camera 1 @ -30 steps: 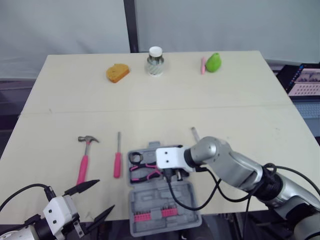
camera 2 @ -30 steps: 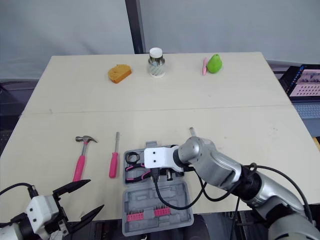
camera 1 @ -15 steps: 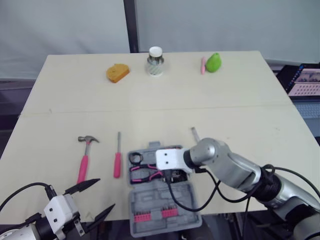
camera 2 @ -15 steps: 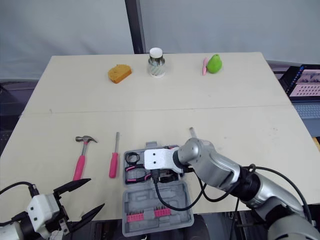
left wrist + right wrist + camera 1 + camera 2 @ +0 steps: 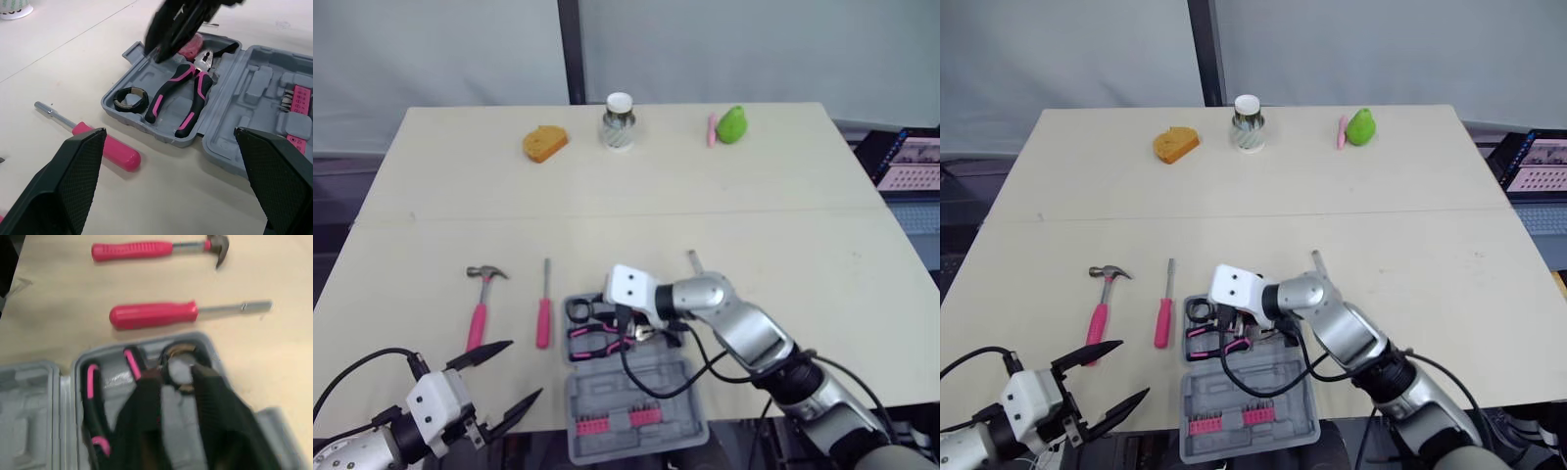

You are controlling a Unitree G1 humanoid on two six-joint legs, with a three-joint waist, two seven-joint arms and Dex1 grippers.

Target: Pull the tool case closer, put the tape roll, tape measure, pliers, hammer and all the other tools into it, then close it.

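tool case [image 5: 636, 397] grey, open | pliers [image 5: 182, 97], tape roll [image 5: 131, 99] inside | hammer [image 5: 480, 309], screwdriver [image 5: 544, 313] flat, left of it

A pale bench [image 5: 636, 186] carried a row of things along its far edge. An orange lump [image 5: 544, 143] lay toward the left, and a patterned cup [image 5: 620, 120] stood upright near the middle. To the right sat a green pear [image 5: 732, 123] with a pink stick [image 5: 712, 128] just beside it. A screen [image 5: 911, 162] showed beyond the bench's right edge.

tool case [image 5: 636, 392]: right arm [image 5: 734, 323] hangs over far half, its cable across near half | table [image 5: 754, 196]: bare lane between hammer [image 5: 478, 315] and screwdriver [image 5: 543, 318]
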